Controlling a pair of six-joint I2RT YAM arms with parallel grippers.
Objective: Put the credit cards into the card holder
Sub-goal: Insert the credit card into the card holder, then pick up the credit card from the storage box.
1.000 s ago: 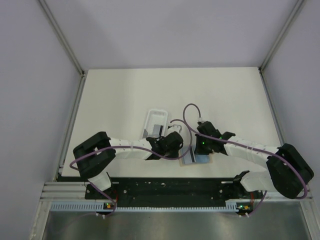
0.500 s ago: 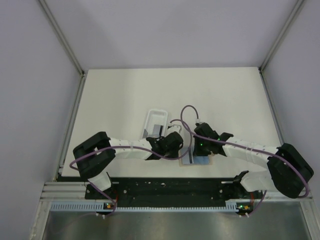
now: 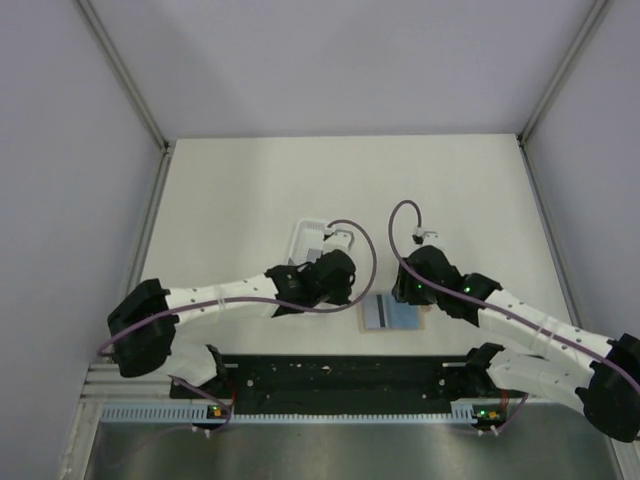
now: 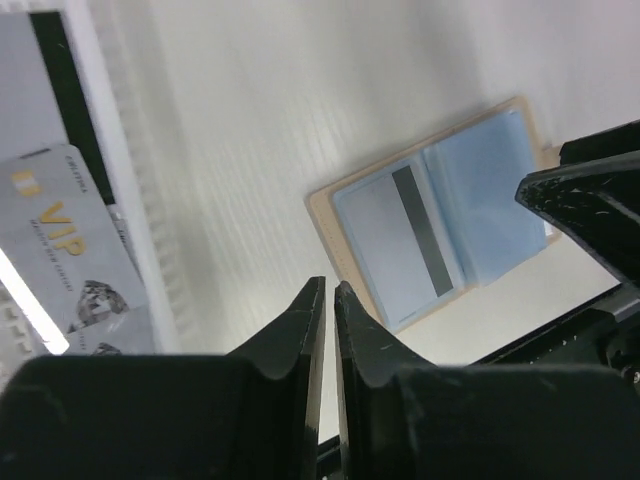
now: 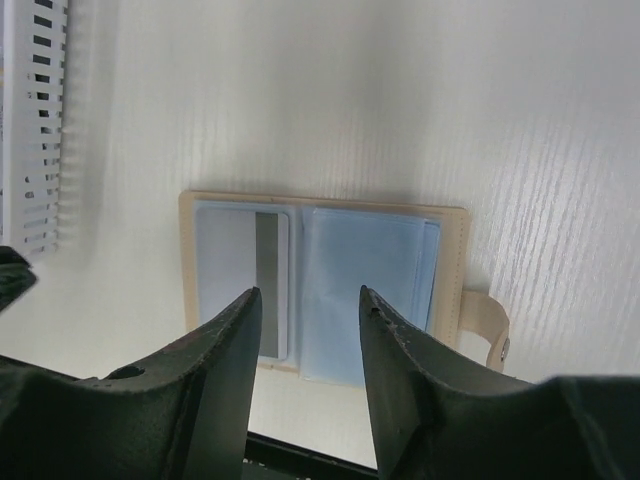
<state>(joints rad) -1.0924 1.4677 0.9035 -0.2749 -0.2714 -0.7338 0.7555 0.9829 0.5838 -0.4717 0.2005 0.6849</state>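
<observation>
The tan card holder (image 3: 408, 314) lies open on the table, light blue inside (image 5: 365, 290) (image 4: 485, 200). One credit card (image 5: 240, 280) (image 4: 385, 245) with a dark stripe sits in its left pocket. More credit cards lie in the white tray: a grey VIP one (image 4: 70, 260) and one with a black stripe (image 4: 45, 90). My left gripper (image 4: 330, 285) (image 3: 335, 280) hovers between tray and holder, its jaws a narrow slit apart and empty. My right gripper (image 5: 310, 292) (image 3: 415, 285) hangs open above the holder, touching nothing.
The white slotted tray (image 3: 303, 238) (image 5: 35, 120) stands just left of and beyond the holder. The holder's closing tab (image 5: 488, 325) sticks out on its right side. A black rail (image 3: 340, 375) runs along the near table edge, close in front of the holder.
Both grippers have lifted off the holder and drawn apart, the left toward the tray, the right to the right. Both jaws have opened. The striped card stays in the left pocket.
</observation>
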